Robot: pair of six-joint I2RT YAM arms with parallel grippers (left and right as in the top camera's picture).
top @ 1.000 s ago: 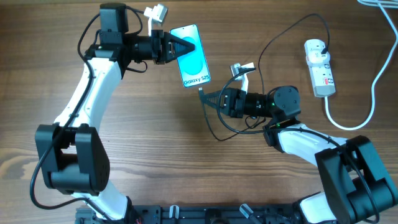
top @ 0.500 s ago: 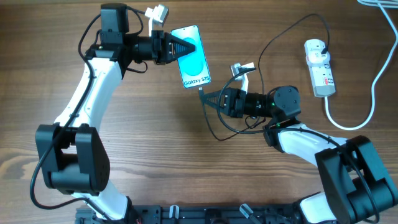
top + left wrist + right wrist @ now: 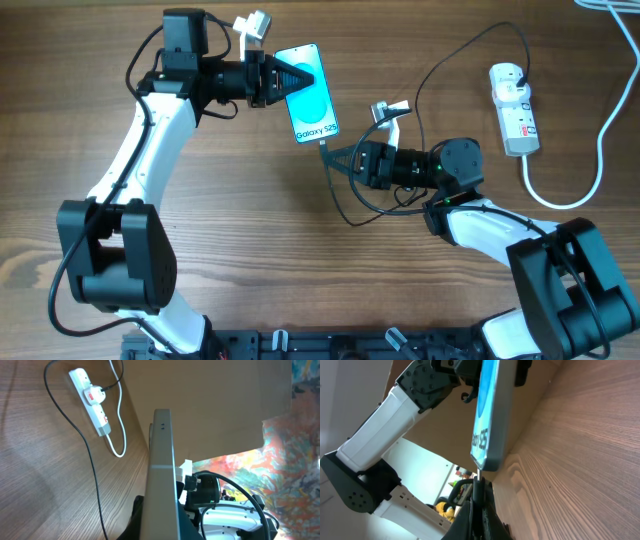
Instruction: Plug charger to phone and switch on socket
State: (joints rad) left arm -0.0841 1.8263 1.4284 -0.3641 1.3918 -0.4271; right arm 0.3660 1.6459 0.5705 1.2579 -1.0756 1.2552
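Wooden table seen from above, with both arms meeting at the phone.

The left gripper is clamped on the upper left edge of the phone. The wrist view shows the phone edge-on between the dark fingers. The right gripper is pinched narrow on the plug end of the charger and presses it against the phone's lower short edge. The right wrist view shows the metal tip meeting that edge, but I cannot tell whether it is fully seated. From there the thin black cable loops under the right arm, then arcs up and across to the socket. The socket lies well apart at the table's right side. A thick white cord curls away from its near end.
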